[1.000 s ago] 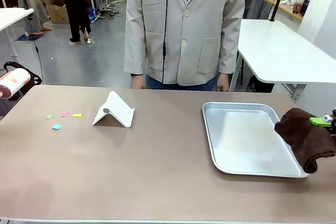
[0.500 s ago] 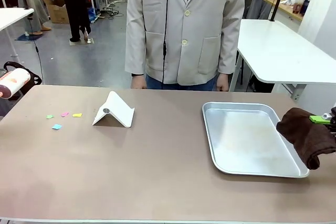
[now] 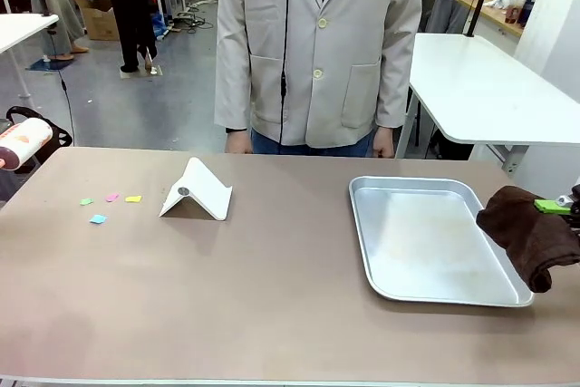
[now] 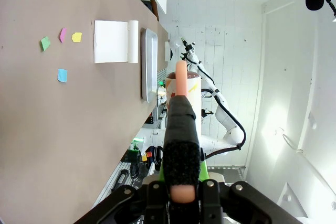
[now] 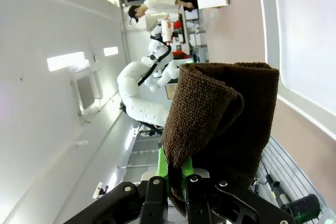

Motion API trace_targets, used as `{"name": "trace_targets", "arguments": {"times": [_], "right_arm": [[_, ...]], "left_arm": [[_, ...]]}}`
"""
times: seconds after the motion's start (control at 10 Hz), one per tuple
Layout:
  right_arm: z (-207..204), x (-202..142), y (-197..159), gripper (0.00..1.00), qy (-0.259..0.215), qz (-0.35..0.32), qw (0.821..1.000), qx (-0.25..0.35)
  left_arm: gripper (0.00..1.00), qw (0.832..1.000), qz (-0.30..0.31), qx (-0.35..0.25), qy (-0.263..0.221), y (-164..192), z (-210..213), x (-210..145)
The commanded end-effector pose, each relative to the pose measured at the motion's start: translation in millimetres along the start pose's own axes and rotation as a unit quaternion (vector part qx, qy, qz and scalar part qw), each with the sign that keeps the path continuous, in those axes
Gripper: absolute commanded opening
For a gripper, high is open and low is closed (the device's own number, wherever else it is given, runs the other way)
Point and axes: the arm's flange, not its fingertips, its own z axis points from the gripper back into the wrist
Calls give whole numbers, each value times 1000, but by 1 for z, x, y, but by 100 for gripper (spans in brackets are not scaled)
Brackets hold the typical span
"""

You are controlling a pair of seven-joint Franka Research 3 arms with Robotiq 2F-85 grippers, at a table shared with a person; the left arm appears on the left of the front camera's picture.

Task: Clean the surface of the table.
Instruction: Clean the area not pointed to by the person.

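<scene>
Across the table (image 3: 272, 305) lie paper scraps (image 3: 133, 198), a white stand (image 3: 199, 192), a tray (image 3: 359, 224).

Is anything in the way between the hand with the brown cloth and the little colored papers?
Yes. The metal tray lies on the table beside the right gripper holding the brown cloth, and the white folded stand sits farther left, just before the paper scraps.

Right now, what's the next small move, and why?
Probably swing the left tool, shut on the roller, in and down toward the paper scraps. They are the litter I can see on the table, and they lie on its left side, near the roller. The right tool holds the cloth by the tray, far from them.
</scene>
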Motion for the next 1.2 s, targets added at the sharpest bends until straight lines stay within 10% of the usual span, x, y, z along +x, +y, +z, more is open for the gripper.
{"name": "trace_targets", "arguments": {"times": [0.0, 0.7, 0.8, 1.1], "right_arm": [[0, 1, 6, 11, 8, 7, 1000, 5], [0, 1, 6, 11, 8, 7, 1000, 5], [0, 1, 6, 11, 8, 7, 1000, 5], [0, 1, 6, 11, 8, 7, 1000, 5]], "left_arm": [[3, 1000, -5, -11, -3, -4, 0, -3], [3, 1000, -5, -11, -3, -4, 0, -3], [22, 1000, 0, 0, 0, 0, 0, 0], [22, 970, -89, 202, -105, -35, -20, 2]]}}
